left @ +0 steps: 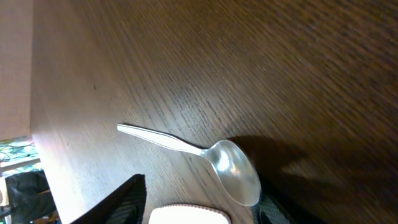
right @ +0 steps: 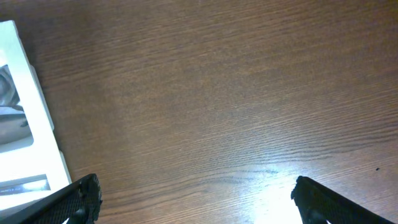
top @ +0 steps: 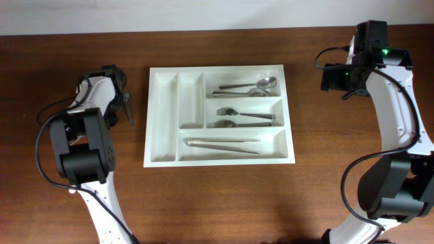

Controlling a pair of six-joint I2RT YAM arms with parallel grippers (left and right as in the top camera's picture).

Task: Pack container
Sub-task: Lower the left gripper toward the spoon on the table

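One white tray (top: 220, 163) lies in the middle of the table (top: 217, 203), between the two arms. Its long axis runs from side to side, with the two narrow upright compartments (top: 163, 115) at the left arm's end and the three long ones stacked at the right arm's end. The far compartment holds what look like two spoons (top: 247, 87) with their bowls towards the right arm. The middle one holds two forks (top: 241, 116), and the near one two long thin pieces (top: 224, 144) lying almost parallel.

A single loose spoon (left: 233, 174) lies on the wood just left of the tray. The left gripper (left: 199, 196) hangs over it with its jaws apart, the bowl between them and the handle pointing away. The right gripper (right: 196, 193) is spread wide over bare wood beside the tray's right edge, holding nothing.
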